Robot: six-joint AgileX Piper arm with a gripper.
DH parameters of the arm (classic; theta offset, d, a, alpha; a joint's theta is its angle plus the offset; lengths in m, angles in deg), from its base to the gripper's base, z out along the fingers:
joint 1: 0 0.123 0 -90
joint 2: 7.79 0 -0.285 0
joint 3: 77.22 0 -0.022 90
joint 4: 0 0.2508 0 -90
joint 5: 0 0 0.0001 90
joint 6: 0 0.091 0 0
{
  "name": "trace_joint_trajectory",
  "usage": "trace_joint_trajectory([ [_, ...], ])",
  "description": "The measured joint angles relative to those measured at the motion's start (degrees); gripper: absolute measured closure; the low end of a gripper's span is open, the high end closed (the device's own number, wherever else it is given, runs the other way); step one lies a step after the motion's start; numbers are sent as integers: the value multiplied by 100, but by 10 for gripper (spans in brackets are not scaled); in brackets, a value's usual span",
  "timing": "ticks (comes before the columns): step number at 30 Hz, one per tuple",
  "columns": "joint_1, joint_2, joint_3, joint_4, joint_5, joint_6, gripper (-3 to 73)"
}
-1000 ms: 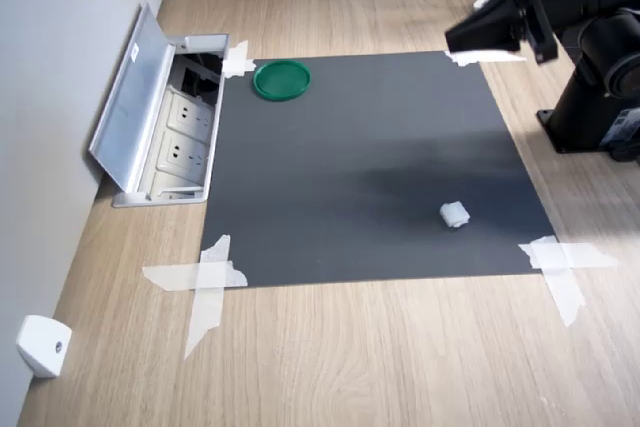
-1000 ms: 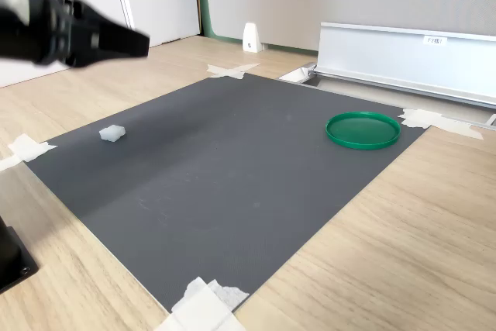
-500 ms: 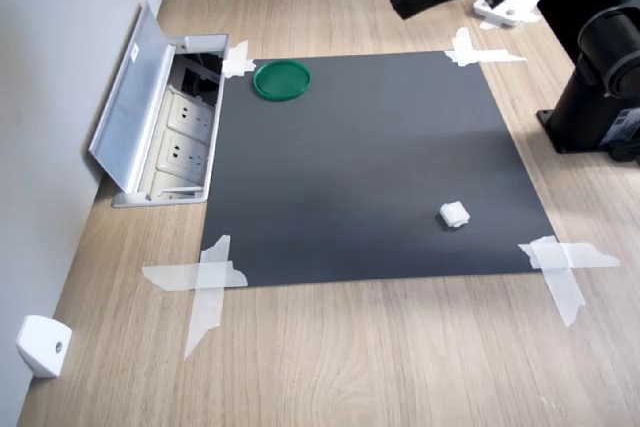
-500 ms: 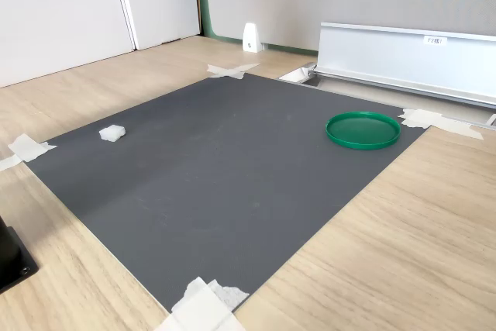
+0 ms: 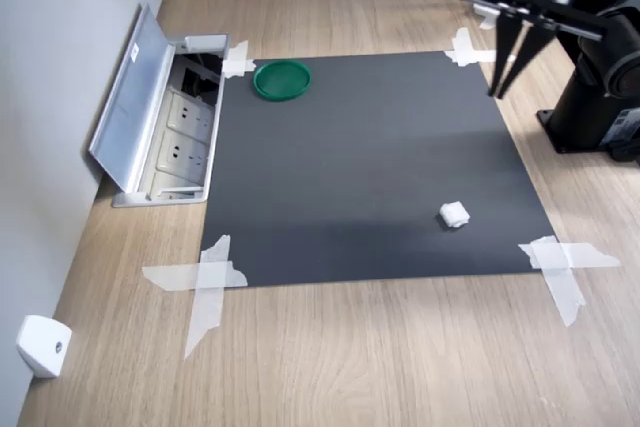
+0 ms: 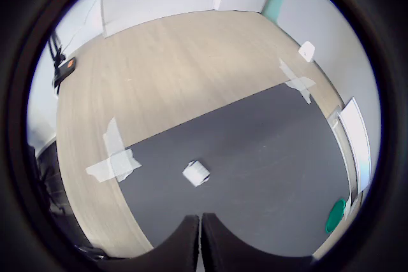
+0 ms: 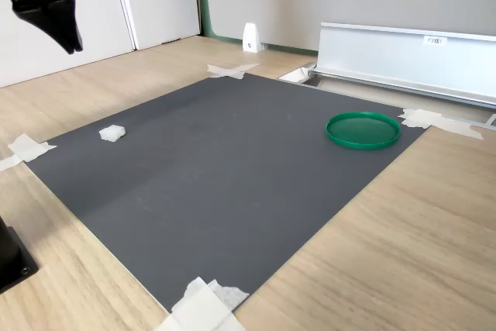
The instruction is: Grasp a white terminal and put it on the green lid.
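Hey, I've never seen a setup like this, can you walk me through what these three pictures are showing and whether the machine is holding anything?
This is a black robot arm with a two-fingered gripper, which holds nothing. Its fingers look slightly apart in the first exterior view but nearly touching in the wrist view, but the gripper is shut.

Two pictures come from cameras standing off the arm, looking at the same wooden table from different sides. The round fisheye picture comes from a camera on the arm's wrist, looking down past the fingers.

On the table, white tape strips hold down a dark grey mat. On the mat lie a tiny white terminal and, near the far corner from it, a round green lid. Beside the mat, an open hatch with power sockets is set into the table.
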Motion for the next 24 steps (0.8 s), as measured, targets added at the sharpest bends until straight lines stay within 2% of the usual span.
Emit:
trace_joint_trajectory([
  [5,0,0,-183,-273,178,-249,665],
  [9,0,0,-460,-357,278,-643,567],
  [12,89,68,-742,-436,290,-652,465],
  [14,365,236,-941,-811,290,-298,387],
  [18,1338,709,-1114,-1893,178,978,252],
  [21,2146,1018,-1117,-2561,-50,1607,206],
  [24,2802,1302,-1117,-2954,-286,1764,193],
])
